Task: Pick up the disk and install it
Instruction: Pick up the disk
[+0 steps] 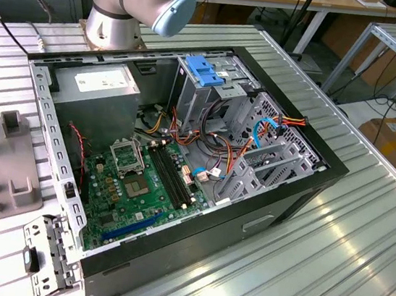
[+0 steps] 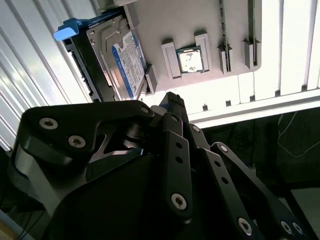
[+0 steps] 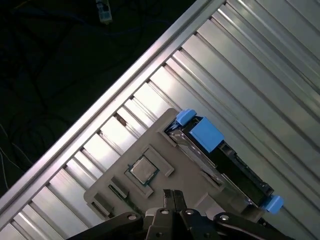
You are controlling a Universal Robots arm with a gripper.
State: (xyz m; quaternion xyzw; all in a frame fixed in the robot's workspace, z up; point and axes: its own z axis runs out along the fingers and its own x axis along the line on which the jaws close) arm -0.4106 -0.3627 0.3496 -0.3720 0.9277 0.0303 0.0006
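The disk [image 2: 122, 62] is seen slotted at the edge of a grey holder [image 2: 175, 25] on the slatted worktop [image 2: 290, 50], not yet grasped. The pincer [image 2: 172, 100] is poised near it, drawn narrow and empty. Pickup and installation are judged undone.

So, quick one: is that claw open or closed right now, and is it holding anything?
Gripper: closed, holding nothing. The disk lies in the grey holder, apart from the gripper.
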